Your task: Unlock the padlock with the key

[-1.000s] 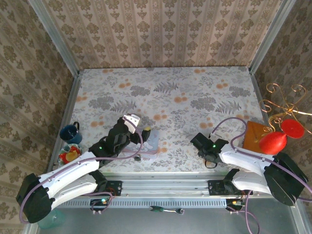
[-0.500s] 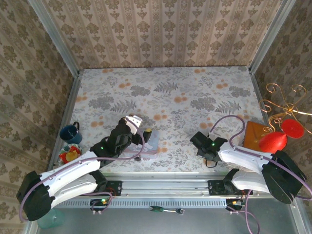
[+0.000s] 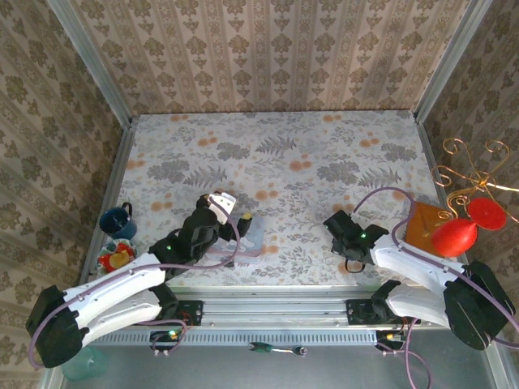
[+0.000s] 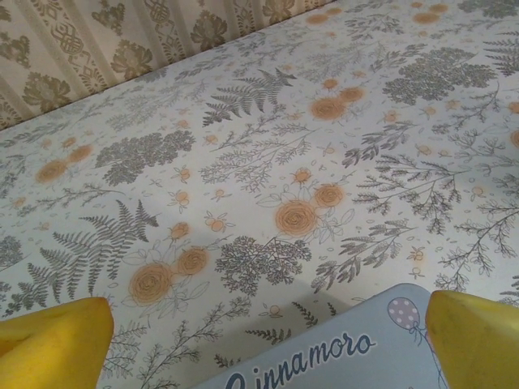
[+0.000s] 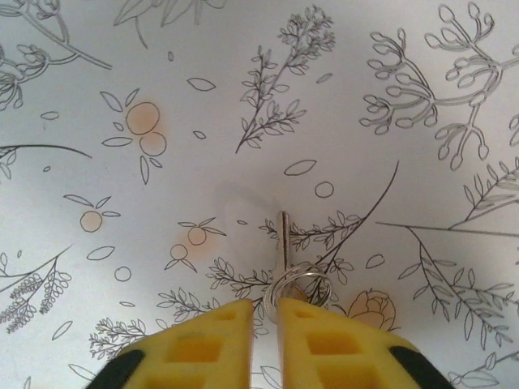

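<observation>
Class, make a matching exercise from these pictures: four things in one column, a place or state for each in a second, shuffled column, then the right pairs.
Things:
1. small silver metal key
2. pastel blue cartoon tin
3. dark blue mug
4. left gripper

Places or states:
A. open, yellow fingers wide apart
B. beside the left edge of the floral table
C. pinched in the right gripper
D. lying flat at the left gripper's fingertips

Pairs: 1-C, 2-D, 3-B, 4-A

Damask-papered walls (image 3: 276,49) around a floral-clothed table (image 3: 276,162)
</observation>
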`<action>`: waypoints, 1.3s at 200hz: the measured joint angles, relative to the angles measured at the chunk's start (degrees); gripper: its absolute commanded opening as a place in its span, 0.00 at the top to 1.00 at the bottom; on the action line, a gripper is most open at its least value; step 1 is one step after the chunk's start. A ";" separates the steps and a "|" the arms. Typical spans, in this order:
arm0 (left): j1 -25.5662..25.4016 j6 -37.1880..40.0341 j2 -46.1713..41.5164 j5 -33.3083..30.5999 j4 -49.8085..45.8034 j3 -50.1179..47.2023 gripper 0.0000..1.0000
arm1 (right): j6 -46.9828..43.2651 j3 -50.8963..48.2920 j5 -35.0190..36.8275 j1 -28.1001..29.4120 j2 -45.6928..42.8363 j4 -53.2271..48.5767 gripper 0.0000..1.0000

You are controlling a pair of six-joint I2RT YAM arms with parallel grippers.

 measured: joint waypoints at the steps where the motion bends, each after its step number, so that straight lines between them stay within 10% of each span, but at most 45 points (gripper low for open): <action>1: 0.00 0.00 -0.02 -0.02 0.00 0.00 0.00 | 0.13 0.00 0.00 -0.02 0.00 0.02 0.74; 260: -0.37 0.96 -0.02 -1.92 0.37 -0.33 0.00 | -1.49 7.41 -1.60 -2.10 13.29 -3.10 0.67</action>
